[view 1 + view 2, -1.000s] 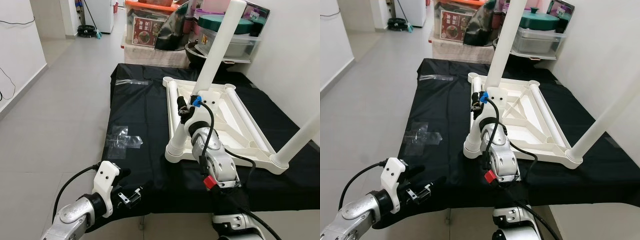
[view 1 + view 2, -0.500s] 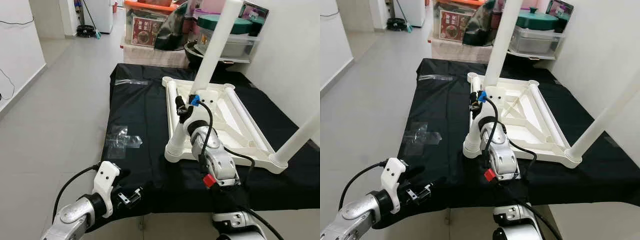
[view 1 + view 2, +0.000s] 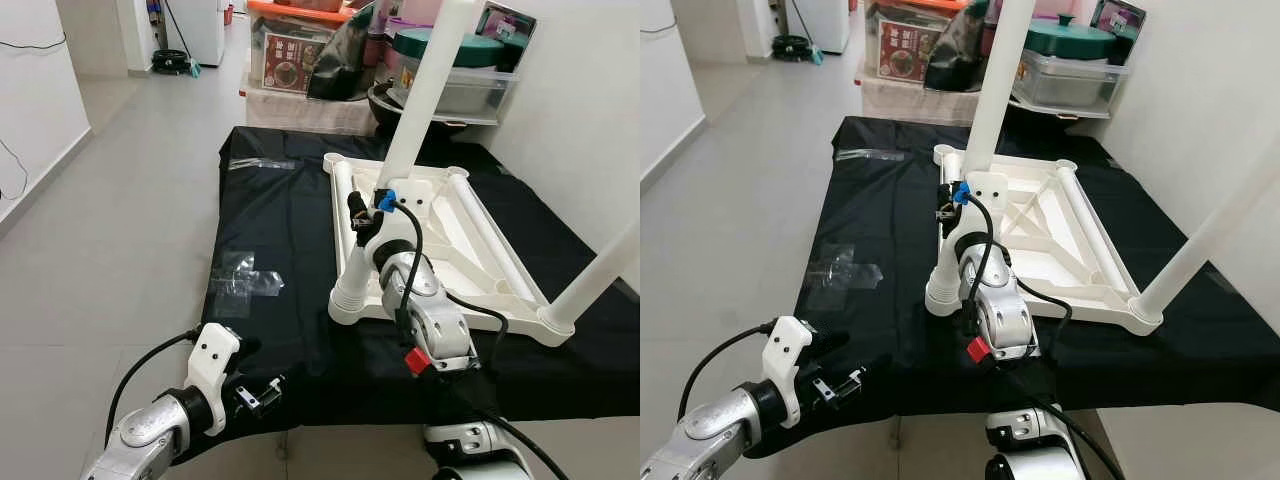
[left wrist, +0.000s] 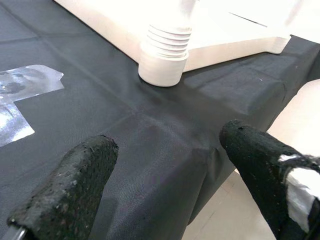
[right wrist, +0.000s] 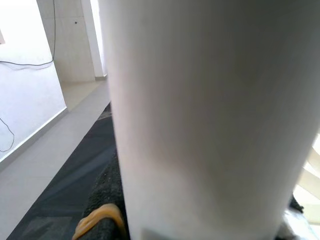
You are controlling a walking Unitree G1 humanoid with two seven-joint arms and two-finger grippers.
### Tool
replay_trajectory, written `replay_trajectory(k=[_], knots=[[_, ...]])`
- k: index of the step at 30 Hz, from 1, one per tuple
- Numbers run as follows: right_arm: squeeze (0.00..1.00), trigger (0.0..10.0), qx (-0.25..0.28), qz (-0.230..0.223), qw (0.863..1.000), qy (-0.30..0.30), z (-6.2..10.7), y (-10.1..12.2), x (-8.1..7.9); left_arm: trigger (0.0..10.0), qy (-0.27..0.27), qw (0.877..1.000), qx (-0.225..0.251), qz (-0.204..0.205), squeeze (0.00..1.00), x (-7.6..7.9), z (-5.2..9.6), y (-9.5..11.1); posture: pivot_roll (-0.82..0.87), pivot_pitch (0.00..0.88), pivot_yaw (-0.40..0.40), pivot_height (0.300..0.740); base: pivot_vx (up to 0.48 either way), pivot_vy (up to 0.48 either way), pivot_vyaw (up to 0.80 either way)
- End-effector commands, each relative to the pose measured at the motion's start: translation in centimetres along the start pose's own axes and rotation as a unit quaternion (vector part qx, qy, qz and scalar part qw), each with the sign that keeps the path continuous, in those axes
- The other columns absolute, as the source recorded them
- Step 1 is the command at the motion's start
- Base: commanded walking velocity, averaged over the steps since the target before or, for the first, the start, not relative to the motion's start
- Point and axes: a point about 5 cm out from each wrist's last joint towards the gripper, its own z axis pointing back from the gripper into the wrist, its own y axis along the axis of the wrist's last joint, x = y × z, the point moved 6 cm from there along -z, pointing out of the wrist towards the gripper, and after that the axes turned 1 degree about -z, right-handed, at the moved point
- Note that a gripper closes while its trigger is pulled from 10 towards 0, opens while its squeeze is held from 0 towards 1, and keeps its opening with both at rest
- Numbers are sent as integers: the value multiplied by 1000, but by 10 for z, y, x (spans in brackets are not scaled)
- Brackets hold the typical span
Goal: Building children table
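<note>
In a pale-tiled room with white walls, we work over a low worktop draped in a black cloth, with clear tape stuck to its left part. Behind it, plastic storage boxes and a green-lidded pot are stacked against the wall.

The white children's table lies upside down on the cloth, frame upward. One leg stands at the near left corner, its ribbed end down, and another leg rises at the near right corner, while a tube of the frame lies flat along its left edge.

Our right gripper reaches forward to partway up the near left leg; in the wrist view that white tube sits tight against the fingers, which clasp it.

Our left gripper hovers low at the near left edge of the cloth, its fingers spread wide and empty, pointed toward the ribbed leg end.
</note>
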Motion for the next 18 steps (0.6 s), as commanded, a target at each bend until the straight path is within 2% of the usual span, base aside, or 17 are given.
replay_trajectory(k=[1,11,12,13,15,18], knots=[[0,10000,-48,7,999,-7,1,-27,4,10000,-4,1000,-3,-5,0,2,-3,-1,51,0,-138,740,0,0,0],[0,10000,-41,3,999,-5,1,-22,3,10000,-4,1000,-3,-5,0,2,-3,-1,51,0,-137,740,0,0,0],[239,10000,-39,3,999,-5,1,-21,3,10000,-4,1000,-3,-5,0,2,-3,-1,50,0,-136,740,0,0,0],[239,10000,-39,3,999,-5,1,-21,3,10000,-4,1000,-3,-5,0,2,-3,-1,50,0,-136,740,0,0,0],[1000,10000,-26,2,1000,-4,1,-15,2,10000,-4,1000,-3,-5,0,2,-3,-1,47,0,-134,740,0,0,0],[1000,10000,-14,2,1000,-2,1,-9,2,10000,-5,1000,-3,-5,0,2,-3,-1,46,0,-133,740,0,0,0]])
